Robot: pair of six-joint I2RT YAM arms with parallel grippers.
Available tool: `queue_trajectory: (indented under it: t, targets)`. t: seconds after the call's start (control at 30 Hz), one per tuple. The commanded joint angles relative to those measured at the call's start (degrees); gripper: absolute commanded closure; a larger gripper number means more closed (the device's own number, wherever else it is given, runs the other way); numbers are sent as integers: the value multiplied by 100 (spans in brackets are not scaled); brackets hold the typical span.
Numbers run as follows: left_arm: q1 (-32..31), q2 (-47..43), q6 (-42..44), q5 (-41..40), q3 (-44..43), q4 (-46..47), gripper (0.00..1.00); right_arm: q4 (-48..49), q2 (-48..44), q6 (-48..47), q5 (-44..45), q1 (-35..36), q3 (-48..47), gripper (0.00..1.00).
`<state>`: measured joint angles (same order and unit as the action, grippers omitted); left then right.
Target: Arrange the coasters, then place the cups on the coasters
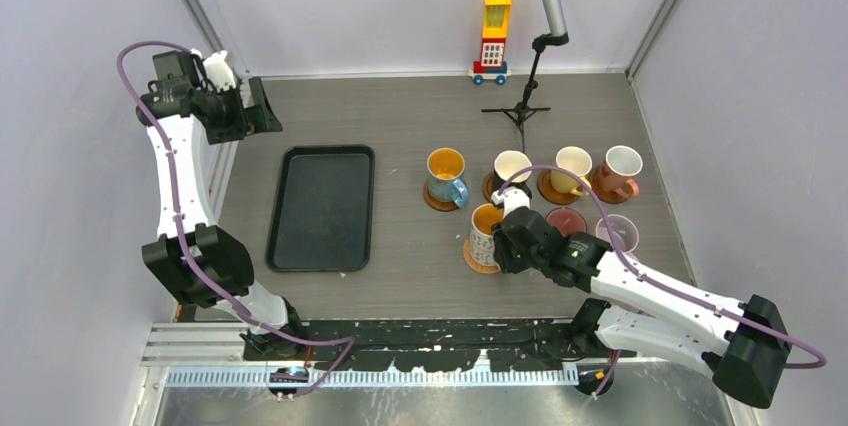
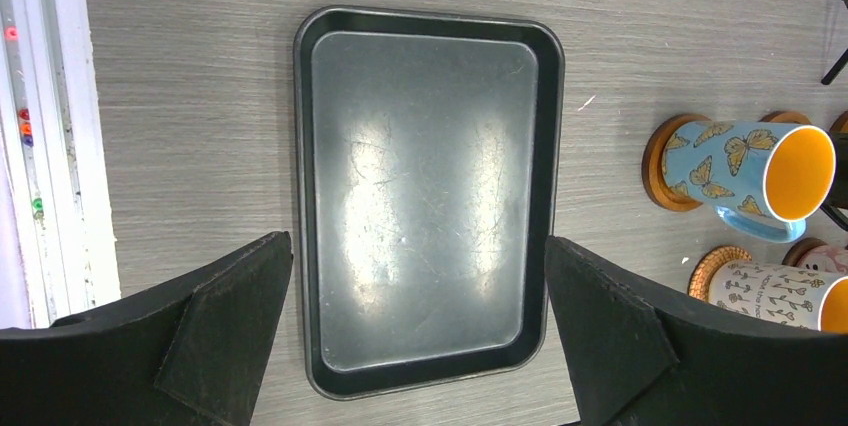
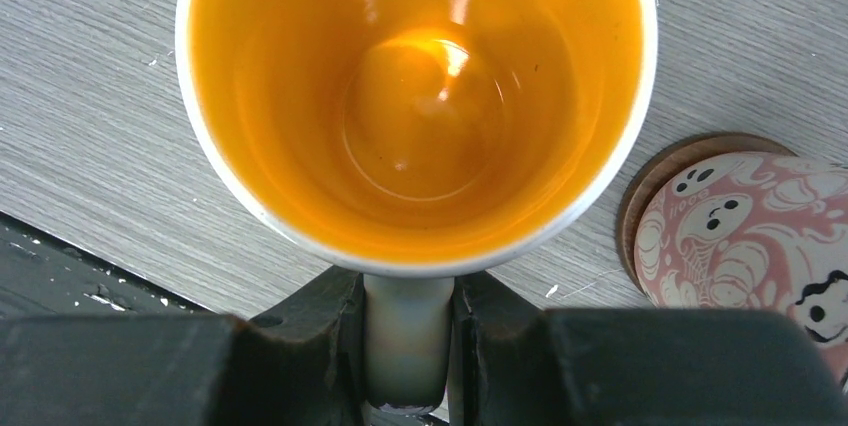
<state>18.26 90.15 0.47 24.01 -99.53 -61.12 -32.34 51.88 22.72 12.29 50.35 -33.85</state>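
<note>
My right gripper (image 3: 408, 346) is shut on the handle of the patterned white cup (image 3: 420, 96) with the orange inside. That cup (image 1: 486, 220) sits upright over a coaster (image 1: 474, 262), with the right gripper (image 1: 503, 233) at its right side. Behind it, the blue cup (image 1: 446, 176), black cup (image 1: 512, 168), yellow cup (image 1: 573, 166) and pink cup (image 1: 622, 170) each stand on a coaster. The patterned pink cup (image 3: 750, 236) rests on a coaster (image 3: 655, 178) beside the held one, and the lilac cup (image 1: 618, 234) is further right. My left gripper (image 2: 418, 246) hangs open near the tray's back left corner.
A black rectangular tray (image 1: 285, 208) lies left of the cups, with nothing on it. A black stand (image 1: 522, 106) and a toy block tower (image 1: 493, 38) are at the back. Grey walls close in both sides of the table.
</note>
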Motion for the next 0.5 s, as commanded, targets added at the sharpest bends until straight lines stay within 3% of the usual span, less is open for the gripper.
queue_trajectory:
  t: [0.0,0.13,0.3,0.47]
  targets:
    - [-21,-77,73,59,-46,73,0,579,-44,23,99,-1,-177,84]
    - [-26,-31,127,35,-100,32,0,399,-37,42,76,1,-254,64]
    - [-16,-39,176,-8,-102,22,0,251,-71,89,-53,1,-359,51]
    - [-24,-9,206,-39,-141,-13,0,132,-131,126,-69,-6,-444,47]
